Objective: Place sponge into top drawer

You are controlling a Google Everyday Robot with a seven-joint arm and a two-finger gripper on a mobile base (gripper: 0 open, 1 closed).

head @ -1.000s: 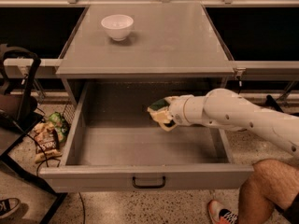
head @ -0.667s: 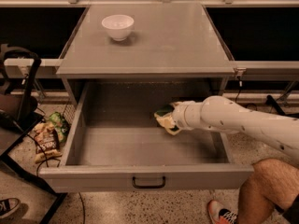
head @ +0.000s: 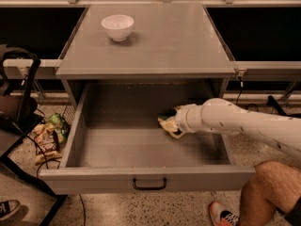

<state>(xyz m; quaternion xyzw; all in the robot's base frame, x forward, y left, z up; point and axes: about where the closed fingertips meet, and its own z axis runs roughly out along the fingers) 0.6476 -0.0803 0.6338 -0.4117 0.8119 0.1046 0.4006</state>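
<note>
On the floor at the far left lie some snack bags (head: 47,138), well apart from the task. On the grey worktop (head: 188,41), in its left rear part, stands a white bowl (head: 117,26); it has no part in this step.

Below the worktop the top drawer (head: 94,180) is pulled out fully. Its floor is bare and its black handle (head: 149,184) sits at the centre of the front panel.

The sponge (head: 169,127) is inside the drawer opening, in the right half and toward the back wall. It sits at the very tip of the end effector (head: 178,121), on the side that points to the drawer's middle. The end effector is opening to release the sponge, which is tilted, the dark green face up and the yellow body below. Its long axis seems to run across the tip, but I cannot tell this surely.

I judge that the sponge hangs a little above the drawer floor and does not lie on it. So the relation that matters is vertical: the floor is directly under the sponge and nothing stands between them. The next move should be simply to finish letting go.

The white arm (head: 244,124) enters over the right wall of the drawer. At the lower right a person's bare knee (head: 275,187) and a shoe (head: 225,215) are near the drawer's front corner
</note>
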